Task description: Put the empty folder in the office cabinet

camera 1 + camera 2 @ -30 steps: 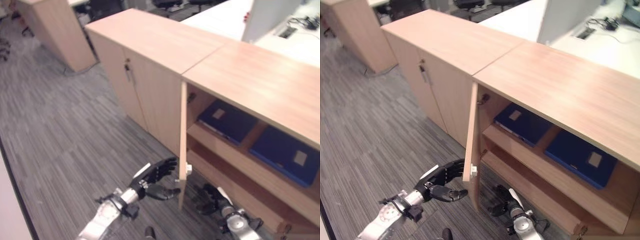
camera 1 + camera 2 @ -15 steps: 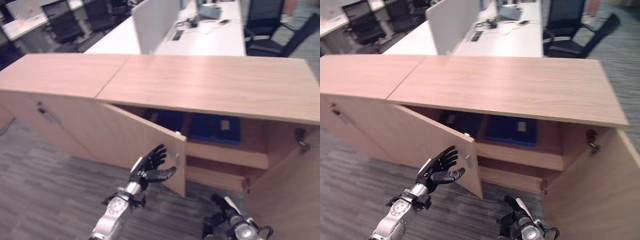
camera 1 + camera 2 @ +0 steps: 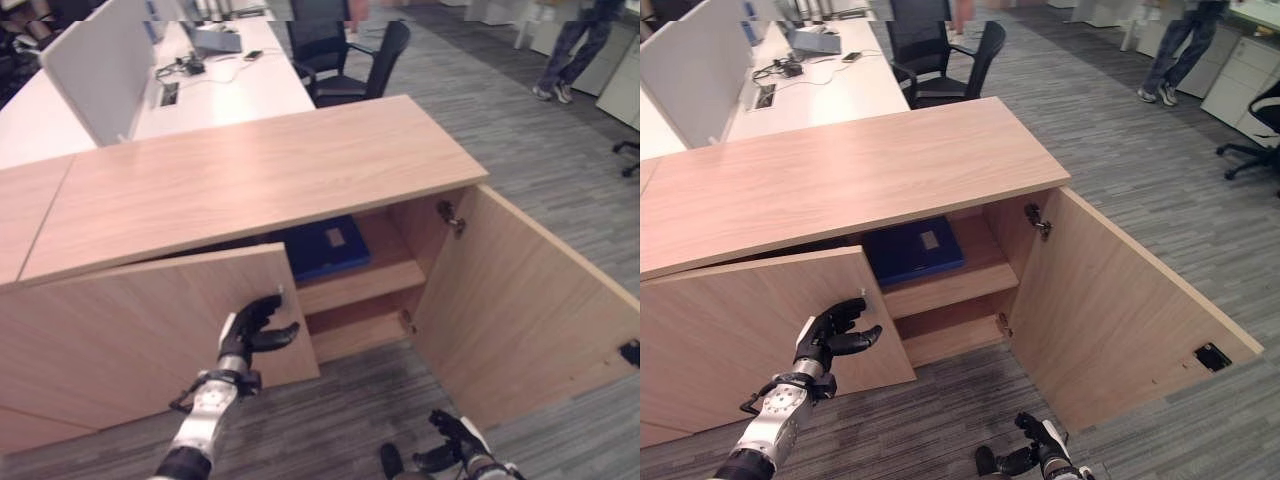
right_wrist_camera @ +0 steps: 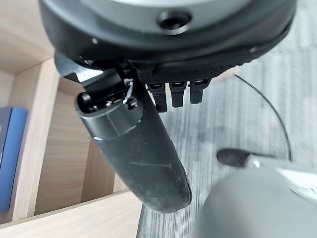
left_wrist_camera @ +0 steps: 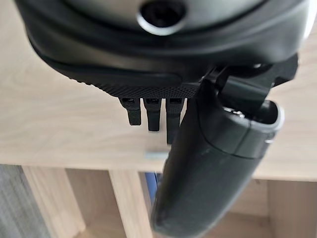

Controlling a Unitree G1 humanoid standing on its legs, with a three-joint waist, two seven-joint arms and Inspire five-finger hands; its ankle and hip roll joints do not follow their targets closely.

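So the office cabinet has both doors swung out. The blue folder is lying flat on the upper shelf inside, roughly dead centre of the head view, a touch toward 12 o'clock.

The left hand sits at about 8 o'clock, up against the outer face of the left door, near its free edge. Fingers look loosely curled with the thumb sticking out to the side, not wrapped round anything. In the left wrist view the fingers point at the door panel.

The right hand is way down at 6 o'clock over the grey carpet, just in front of the right door, holding nothing, fingers spread loose.

A person is standing off at 2 o'clock, well away.
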